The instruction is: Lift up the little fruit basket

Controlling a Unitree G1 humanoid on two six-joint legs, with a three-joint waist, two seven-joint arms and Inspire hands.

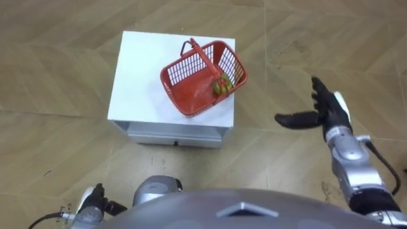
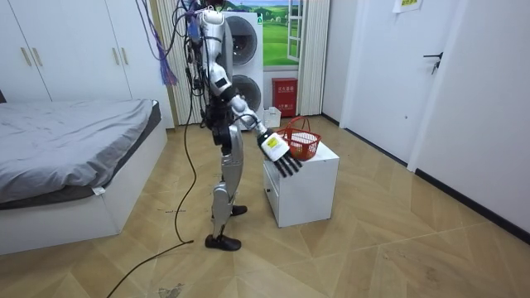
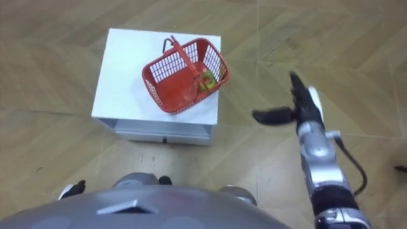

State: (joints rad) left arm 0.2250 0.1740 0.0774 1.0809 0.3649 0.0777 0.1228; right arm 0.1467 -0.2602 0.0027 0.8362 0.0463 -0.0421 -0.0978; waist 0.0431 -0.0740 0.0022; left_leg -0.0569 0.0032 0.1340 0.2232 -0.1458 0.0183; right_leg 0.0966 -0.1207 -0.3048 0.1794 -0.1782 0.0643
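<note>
The right hand is released, its fingers straight and spread and the thumb stretched toward the counter. It hangs over bare floor to the right of the counter, well apart from it and grasping nothing. In the room view this hand hangs on the near side of the counter's corner. The left hand sits low at the robot's left side, near its body and short of the counter's front edge; whether it is open or closed I cannot tell.

One fruit basket is there, red plastic mesh, standing on the right half of the white top and turned at an angle to its edges. Its right rim reaches out past the counter's right edge, and its near corner comes close to the front edge. Its single handle stands up across the middle. A small green cluster of fruit lies in the end nearest the right hand; the pieces are too small to count.

The left half of the top is bare. One drawer shows in the front face. Wooden floor lies open on all sides of the counter. In the room view the robot stands at the side of the counter toward the view's left, with one bed farther that way.
</note>
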